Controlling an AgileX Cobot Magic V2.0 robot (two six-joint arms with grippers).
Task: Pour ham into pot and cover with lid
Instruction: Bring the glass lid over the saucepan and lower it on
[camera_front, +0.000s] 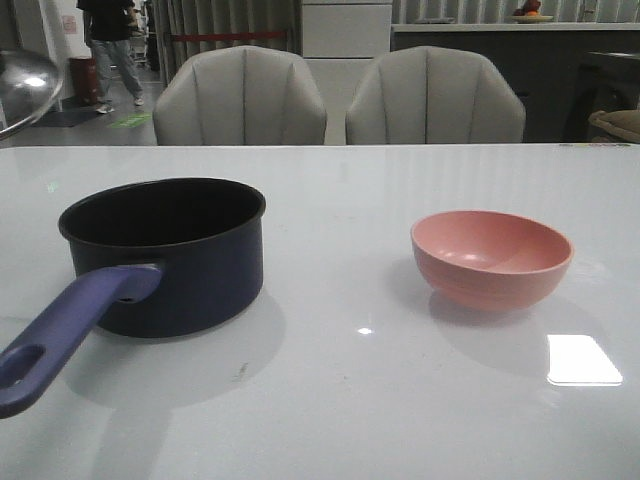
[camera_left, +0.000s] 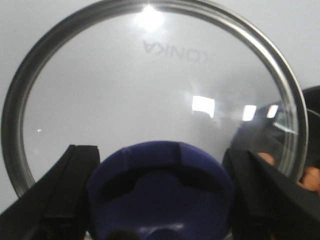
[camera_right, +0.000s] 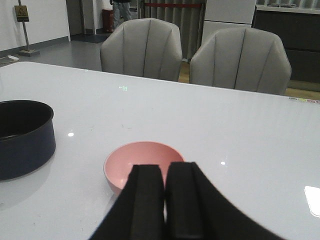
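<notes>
The pot (camera_front: 165, 255) stands left of the bowl (camera_front: 491, 257), well apart.

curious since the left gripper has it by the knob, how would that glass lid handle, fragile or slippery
The glass lid is likely rigid and breakable if dropped: clear glass inside a metal rim. Its glossy surface looks slippery, so the flared blue knob seems the safer hold. Hung from the knob, it may swing.
</notes>
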